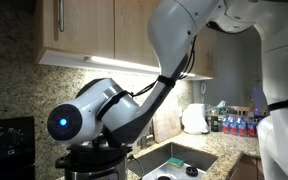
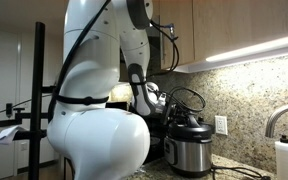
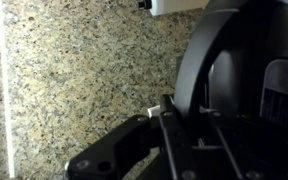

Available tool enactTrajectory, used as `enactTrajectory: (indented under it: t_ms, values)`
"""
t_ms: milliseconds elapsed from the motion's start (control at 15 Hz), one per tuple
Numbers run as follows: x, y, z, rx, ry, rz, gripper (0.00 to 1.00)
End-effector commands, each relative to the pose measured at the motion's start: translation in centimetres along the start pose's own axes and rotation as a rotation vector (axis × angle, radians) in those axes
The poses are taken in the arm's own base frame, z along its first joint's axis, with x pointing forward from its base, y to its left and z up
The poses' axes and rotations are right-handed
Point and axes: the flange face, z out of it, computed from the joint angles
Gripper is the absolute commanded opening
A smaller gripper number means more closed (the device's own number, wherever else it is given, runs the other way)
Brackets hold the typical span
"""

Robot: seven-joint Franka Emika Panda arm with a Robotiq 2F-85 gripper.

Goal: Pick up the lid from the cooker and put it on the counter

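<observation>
In the wrist view the black lid (image 3: 234,50) fills the right half, very close and lying level on the cooker in front of the granite wall. My gripper's dark fingers (image 3: 174,120) sit on either side of its top handle and look shut on it. In an exterior view the steel cooker (image 2: 189,152) stands on the counter (image 2: 236,172) against the wall, with my wrist (image 2: 149,98) just above and beside it. Black parts and cables hide the cooker's top there. The counter also shows around the sink (image 1: 212,150).
The steel sink (image 1: 174,160) lies beyond the arm. A white appliance (image 1: 194,118) and bottles (image 1: 234,125) stand at the back, and a black stove (image 1: 9,145) is beside the cooker. A faucet (image 2: 277,120) and soap bottle (image 2: 284,160) stand nearby. Cabinets hang overhead.
</observation>
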Motion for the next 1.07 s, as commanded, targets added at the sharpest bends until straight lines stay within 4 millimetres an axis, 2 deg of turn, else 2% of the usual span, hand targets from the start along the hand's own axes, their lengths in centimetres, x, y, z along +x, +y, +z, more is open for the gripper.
enactTrajectory:
  t_ms: [0, 667, 933, 1000]
  values:
    - [-1.2, 1.8, 1.2, -0.051, -0.076, -0.034, 0.07]
    - [-0.4, 5.1, 1.1, -0.062, -0.108, 0.043, 0.07]
    - [-1.1, 3.7, 1.1, -0.061, -0.123, 0.001, 0.07]
    - [0.2, 1.3, 0.4, 0.009, -0.06, 0.039, 0.16]
